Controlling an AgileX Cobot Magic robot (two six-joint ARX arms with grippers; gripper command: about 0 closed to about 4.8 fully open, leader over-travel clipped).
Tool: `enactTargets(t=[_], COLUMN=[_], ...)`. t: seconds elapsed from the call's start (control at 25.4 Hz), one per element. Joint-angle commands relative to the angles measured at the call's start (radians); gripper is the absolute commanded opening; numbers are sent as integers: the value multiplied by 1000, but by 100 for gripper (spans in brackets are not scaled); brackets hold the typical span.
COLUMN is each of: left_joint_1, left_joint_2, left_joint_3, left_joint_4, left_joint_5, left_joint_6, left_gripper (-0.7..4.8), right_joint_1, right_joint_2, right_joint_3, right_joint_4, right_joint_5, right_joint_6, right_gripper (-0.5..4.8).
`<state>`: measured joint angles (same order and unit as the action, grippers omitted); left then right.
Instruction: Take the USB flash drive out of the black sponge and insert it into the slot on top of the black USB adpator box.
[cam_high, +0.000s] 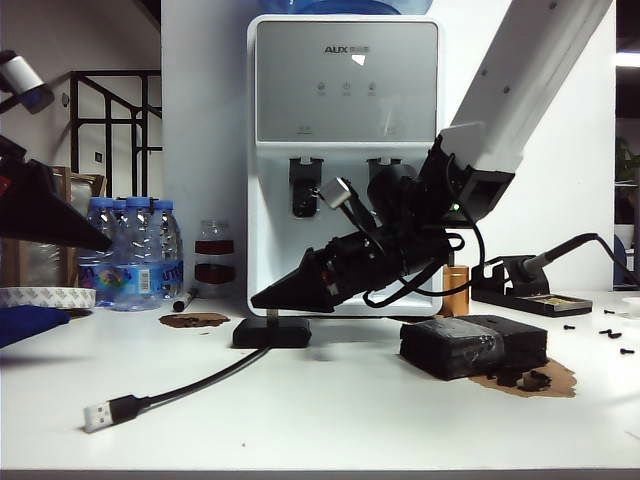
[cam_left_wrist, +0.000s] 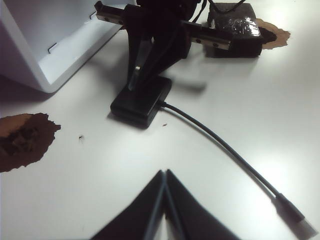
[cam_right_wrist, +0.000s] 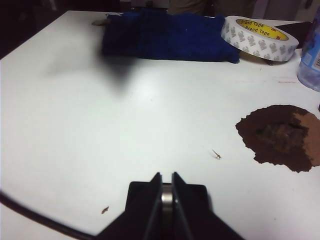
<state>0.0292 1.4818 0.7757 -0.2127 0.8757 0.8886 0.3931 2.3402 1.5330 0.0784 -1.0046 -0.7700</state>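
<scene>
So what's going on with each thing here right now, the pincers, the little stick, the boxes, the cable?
Right pincer: shut on the USB flash drive, over the black USB adpator box.
USB flash drive: upright between the right pincer's fingertips, over the box.
Left pincer: shut, empty, off to the left above the table.
Black USB adpator box: flat on the table.
Cable: lying loose, plug unconnected.
Black sponge: on the table, untouched.

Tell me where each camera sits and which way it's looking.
Exterior: table level, front-on; right tool above the black USB adpator box, black sponge beside.
Left wrist: on the raised left arm, looking down past the shut left tool at the box.
Right wrist: looking across the table past the USB flash drive.
Shared: box.
</scene>
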Motion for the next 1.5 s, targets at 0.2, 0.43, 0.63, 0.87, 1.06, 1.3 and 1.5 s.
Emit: enactTargets(t=[0.2,0.43,0.63,0.87,1.06,1.3,1.5], left_joint_1=[-1,-1,-1,-1,-1,-1,-2], left_joint_2=[-5,-5,-5,-5,-5,-3,-3], left_joint_3=[2,2,2,2,2,2,2], left_joint_4=[0,0,-1,-2,-3,-3,-4], left_joint_5=[7,7,7,7,7,8,12], left_joint_6=[5,5,5,5,5,5,5], left_gripper=[-4,-4,-4,-4,-4,-4,-4], right_joint_1=[-9,-16,-16,-14,-3,2,2], right_joint_2=[7,8,25,73,82,82,77], right_joint_3=[7,7,11,72,87,87,87], right_joint_4=[9,-18,-66,-179,-211,-252,-280], right_joint_5=[101,100,101,108,126,153,171], right_joint_6=[-65,-64,-59,-42,-60,-98,-109], right_gripper=[-2,-2,-2,-2,-2,-2,-2])
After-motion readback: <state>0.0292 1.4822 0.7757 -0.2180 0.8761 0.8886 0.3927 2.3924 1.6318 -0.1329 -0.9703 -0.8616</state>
